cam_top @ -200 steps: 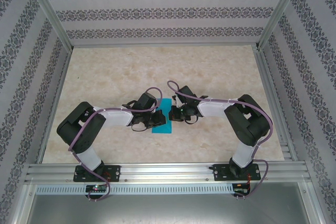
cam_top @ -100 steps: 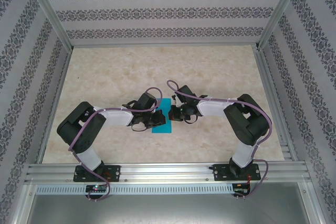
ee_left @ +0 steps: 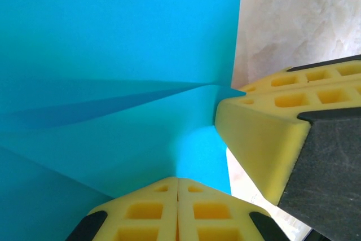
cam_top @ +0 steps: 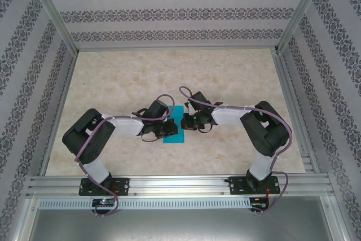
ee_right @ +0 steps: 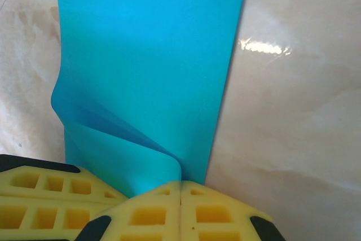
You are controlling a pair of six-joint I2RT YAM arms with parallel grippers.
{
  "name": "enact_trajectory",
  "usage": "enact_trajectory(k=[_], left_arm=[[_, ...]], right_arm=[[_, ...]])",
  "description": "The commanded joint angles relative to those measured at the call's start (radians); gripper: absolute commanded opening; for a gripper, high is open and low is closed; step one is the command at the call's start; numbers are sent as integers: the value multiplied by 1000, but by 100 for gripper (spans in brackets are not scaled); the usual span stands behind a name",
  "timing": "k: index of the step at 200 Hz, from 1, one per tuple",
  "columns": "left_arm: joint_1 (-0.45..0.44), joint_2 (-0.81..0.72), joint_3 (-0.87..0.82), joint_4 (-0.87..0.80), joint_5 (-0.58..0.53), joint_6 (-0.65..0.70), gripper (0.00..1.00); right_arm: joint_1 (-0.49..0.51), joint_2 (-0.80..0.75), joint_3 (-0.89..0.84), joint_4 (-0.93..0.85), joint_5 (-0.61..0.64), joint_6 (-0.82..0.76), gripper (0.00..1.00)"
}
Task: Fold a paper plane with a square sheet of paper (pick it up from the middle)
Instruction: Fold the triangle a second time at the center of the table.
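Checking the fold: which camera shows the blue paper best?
Right wrist view: the paper shows as a long strip, buckled where the right tool pinches it. Left wrist view gives only close-up creases; top view, a small, partly covered patch.

Bright, even light from above; the arms (cam_top: pixel 121 122) cast only soft, faint shadows on the desk (cam_top: pixel 225 77). In the right wrist view a white glare streak sits on the desk beside the paper (ee_right: pixel 152 55). Paper folds shade darker.

One paper sheet (ee_right: pixel 152 55); two grippers: left gripper (ee_left: pixel 177 180), right gripper (ee_right: pixel 180 183); one table (cam_top: pixel 169 77).
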Motion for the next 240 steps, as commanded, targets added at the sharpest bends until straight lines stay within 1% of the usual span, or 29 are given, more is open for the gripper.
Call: enact_trajectory(k=[1,38,57,80,95,119,151,191,240], left_arm=[[-14,14,-7,-3,-16,15,8],[-15,14,-6,-30,-37,5,7],[-15,10,-8,-51,-57,-5,6],[-14,9,-12,-55,-68,-23,5],[-14,8,-12,-57,-73,-31,5],[-16,6,-13,-61,-82,-41,5],[-15,9,-16,-59,-90,-56,5],[-14,14,-16,-59,-98,-70,5],[-14,20,-20,-54,-101,-85,5]], right_arm=[[-8,25,32,7,22,-13,8],[-15,-32,28,-18,55,6,22],[-21,-92,7,-15,84,23,25],[-22,-150,-23,-16,89,38,27],[-14,-182,-51,-12,75,47,25],[16,-229,-110,9,38,79,18],[96,-262,-146,13,30,109,12],[156,-218,-149,38,38,134,8],[164,-145,-133,52,50,142,5]])
